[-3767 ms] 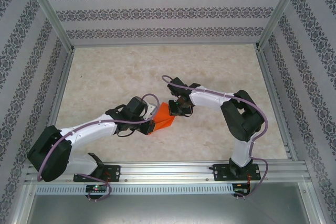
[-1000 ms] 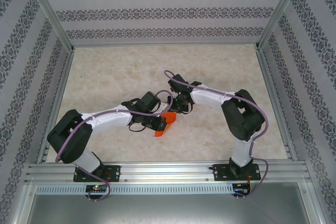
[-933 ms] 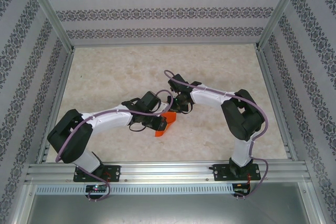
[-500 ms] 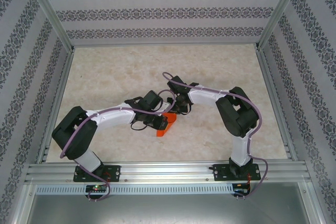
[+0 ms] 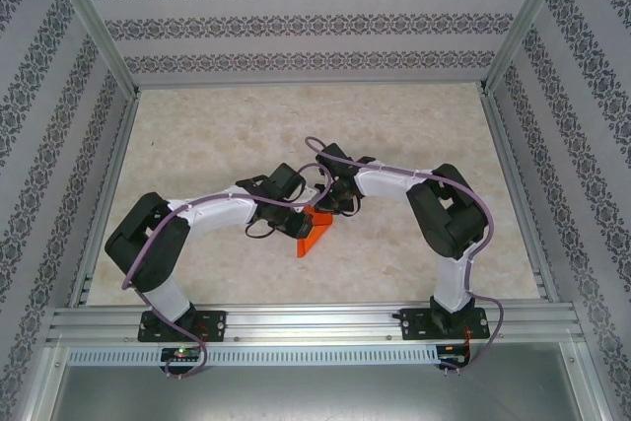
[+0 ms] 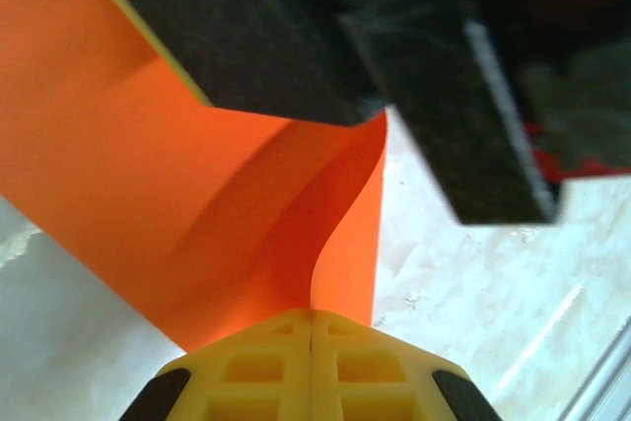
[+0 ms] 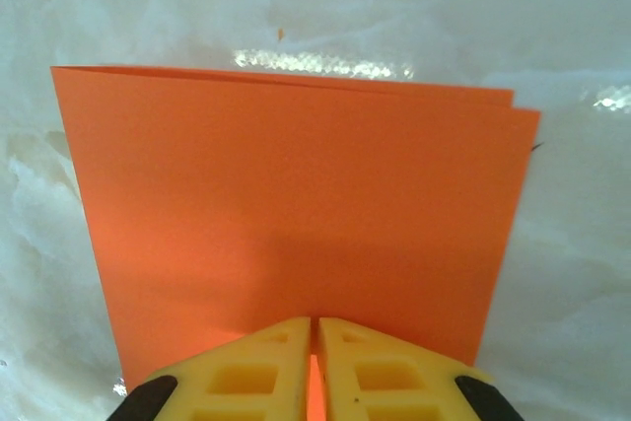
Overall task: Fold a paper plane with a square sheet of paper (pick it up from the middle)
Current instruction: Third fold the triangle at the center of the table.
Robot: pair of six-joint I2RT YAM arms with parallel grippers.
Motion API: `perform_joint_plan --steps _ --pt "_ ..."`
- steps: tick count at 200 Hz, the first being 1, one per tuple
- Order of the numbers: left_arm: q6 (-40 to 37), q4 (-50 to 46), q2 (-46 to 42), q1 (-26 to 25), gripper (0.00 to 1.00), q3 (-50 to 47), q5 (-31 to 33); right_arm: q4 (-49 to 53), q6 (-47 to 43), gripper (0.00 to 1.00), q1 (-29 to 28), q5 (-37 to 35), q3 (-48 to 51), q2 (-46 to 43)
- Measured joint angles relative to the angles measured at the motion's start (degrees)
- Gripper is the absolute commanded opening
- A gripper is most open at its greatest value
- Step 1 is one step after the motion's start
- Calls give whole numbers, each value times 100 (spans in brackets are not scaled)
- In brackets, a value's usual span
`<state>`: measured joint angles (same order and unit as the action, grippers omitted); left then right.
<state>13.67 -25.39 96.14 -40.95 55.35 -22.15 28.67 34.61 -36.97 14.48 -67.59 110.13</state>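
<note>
- Left of centre, left gripper [image 6: 312, 327]: pinched shut on the paper [image 7: 296, 194], which bows away from the pads.
- Over mid-table [image 5: 197, 135], between both tools: folded paper, long axis slanting from near-left to far-right, touching each gripper, so neither arm nearer.
- Right of it, right gripper [image 7: 314, 342]: nearly shut, pressing on top of the paper, a sliver of orange between the fingers, layers ahead flat and almost aligned.
- Next crease likely to depend on this two-sided hold.
</note>
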Motion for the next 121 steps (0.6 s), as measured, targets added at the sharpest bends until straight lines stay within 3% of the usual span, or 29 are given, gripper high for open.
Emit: perform_joint_plan --steps 121 --pt "-382 -111 247 297 10 184 17 -238 105 13 39 68 177 -76"
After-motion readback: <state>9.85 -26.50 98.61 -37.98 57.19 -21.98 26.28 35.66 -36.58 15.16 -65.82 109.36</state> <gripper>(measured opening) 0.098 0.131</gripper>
